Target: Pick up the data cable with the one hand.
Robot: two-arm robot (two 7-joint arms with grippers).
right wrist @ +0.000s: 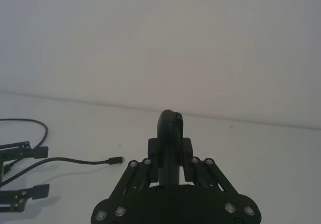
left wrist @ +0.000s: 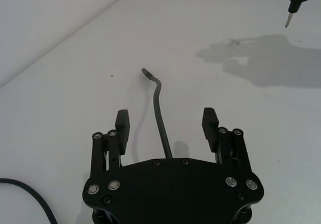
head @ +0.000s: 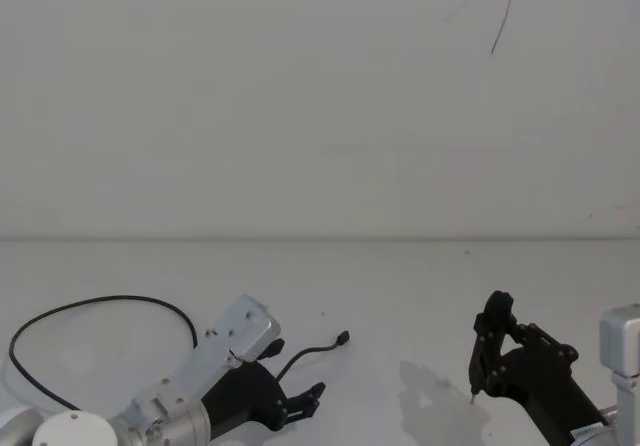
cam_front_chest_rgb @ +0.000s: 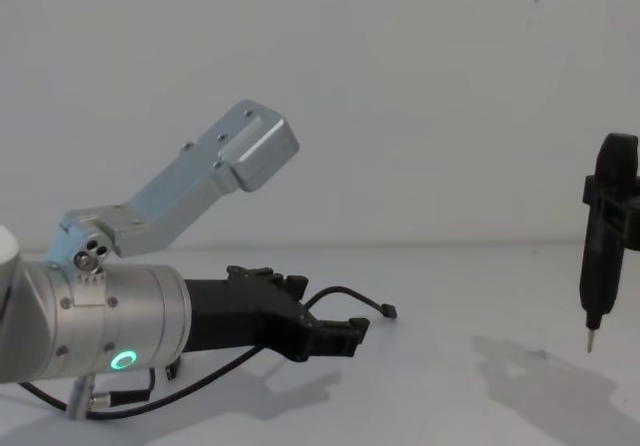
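Reaching low over the table (head: 400,286), we are holding our left gripper (left wrist: 166,119) nearly level, its fingers (left wrist: 122,122) spread wide and gripping nothing. The cable (left wrist: 159,108) is resting on the table. Its end stretch is running between those fingers, seemingly touching neither, and the rest is looping back beside the left arm. Our right gripper (right wrist: 170,147) is hovering well apart, clamped on a pen tool (cam_front_chest_rgb: 598,256) that is pointing down above the table.
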